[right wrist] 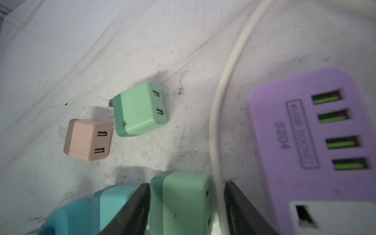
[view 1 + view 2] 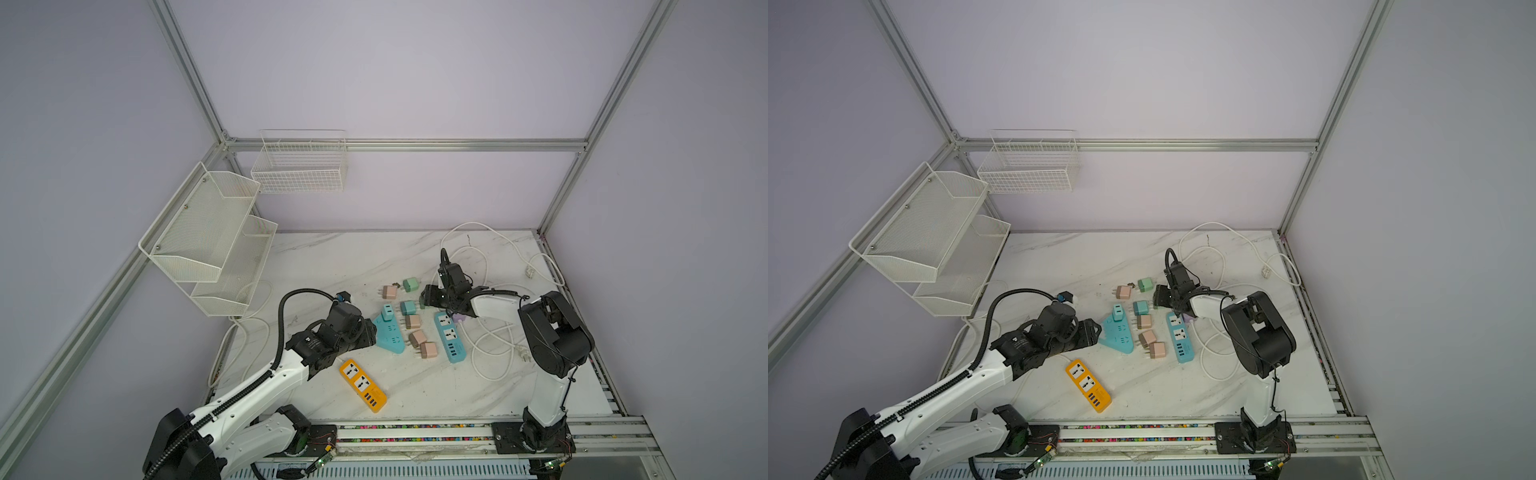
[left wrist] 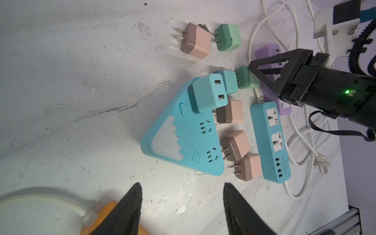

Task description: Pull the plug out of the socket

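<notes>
Right wrist, end effector [image 1: 187, 183] loosely straddling green plug [image 1: 181, 203]

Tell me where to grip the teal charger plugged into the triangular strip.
Pinch the teal charger by its side walls, above the triangular strip, coming straight down: it stands upright at the strip's tip, ports up, so lifting follows its prongs.

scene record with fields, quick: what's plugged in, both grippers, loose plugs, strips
plugged in: teal plug in the triangular socket
left gripper: jaws open, empty, just short of the triangular socket
right gripper: jaws open on either side of a green plug, gap on one side
loose nearby: pink plug, second green plug
blue strip: sockets empty
orange strip: sockets empty
purple strip: partly hidden
</notes>
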`<state>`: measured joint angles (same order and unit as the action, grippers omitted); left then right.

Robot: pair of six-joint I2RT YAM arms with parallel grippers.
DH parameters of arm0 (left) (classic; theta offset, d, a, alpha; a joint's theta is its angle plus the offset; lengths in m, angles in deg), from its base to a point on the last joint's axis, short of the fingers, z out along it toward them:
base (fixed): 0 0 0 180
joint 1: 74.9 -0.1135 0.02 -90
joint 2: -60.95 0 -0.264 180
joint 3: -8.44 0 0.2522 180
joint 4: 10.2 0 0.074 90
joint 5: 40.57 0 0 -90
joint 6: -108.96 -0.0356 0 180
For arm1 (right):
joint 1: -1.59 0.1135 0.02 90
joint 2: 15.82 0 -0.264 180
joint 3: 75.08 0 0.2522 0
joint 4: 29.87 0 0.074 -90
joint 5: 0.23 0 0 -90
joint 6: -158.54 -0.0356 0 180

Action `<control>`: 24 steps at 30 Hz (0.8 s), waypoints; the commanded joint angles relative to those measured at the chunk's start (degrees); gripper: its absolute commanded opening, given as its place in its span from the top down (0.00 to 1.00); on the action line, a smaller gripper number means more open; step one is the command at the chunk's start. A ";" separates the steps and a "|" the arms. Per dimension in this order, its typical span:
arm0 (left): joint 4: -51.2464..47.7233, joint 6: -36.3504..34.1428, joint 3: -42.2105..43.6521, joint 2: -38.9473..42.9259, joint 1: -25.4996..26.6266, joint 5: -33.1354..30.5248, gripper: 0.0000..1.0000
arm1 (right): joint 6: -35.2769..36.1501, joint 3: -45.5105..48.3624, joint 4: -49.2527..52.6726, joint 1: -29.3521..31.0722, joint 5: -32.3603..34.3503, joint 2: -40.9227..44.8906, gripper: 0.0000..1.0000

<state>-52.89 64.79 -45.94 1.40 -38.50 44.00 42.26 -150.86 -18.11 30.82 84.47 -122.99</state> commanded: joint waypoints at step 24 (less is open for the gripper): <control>12.34 -1.77 0.87 -13.38 -7.27 8.71 0.29 | -4.49 -11.55 15.77 22.82 14.97 5.23 0.33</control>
<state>-44.73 61.73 -45.97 -11.76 -45.10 51.04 39.77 -160.35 -5.04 52.18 96.47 -116.08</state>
